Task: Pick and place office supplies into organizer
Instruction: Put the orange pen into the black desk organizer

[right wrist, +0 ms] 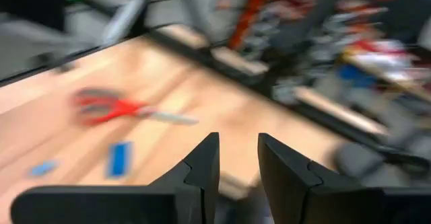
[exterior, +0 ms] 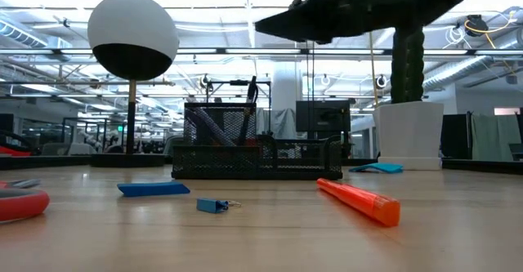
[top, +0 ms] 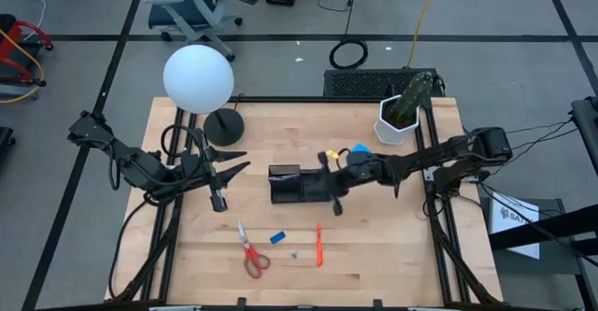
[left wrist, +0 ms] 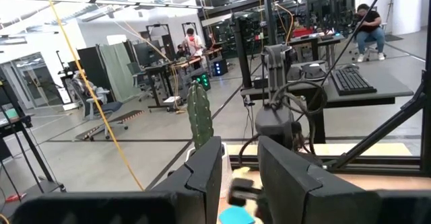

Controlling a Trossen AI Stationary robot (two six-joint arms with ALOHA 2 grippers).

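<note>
Nearest the table's front edge, well in front of the organizer point(top: 297, 184), the scissors point(top: 251, 253) were laid flat. They were judged stiff and light, best taken across the blades just ahead of the red handles. Beside them, the orange marker point(top: 319, 244) was judged smooth and liable to roll, so a grip across its middle was favoured. Between the two, the thin blue eraser point(top: 277, 237) and a tiny blue clip point(exterior: 212, 205) were judged light but low-lying, leaving little to pinch. A blue pad point(top: 360, 149) was seen behind the organizer, beside the cactus pot point(top: 395, 126).

The right gripper point(top: 334, 202) was moving above the organizer's right end, fingers slightly parted and empty. The left gripper point(top: 239, 162) was parked to the organizer's left, near the lamp point(top: 198, 78), fingers spread and nothing held.
</note>
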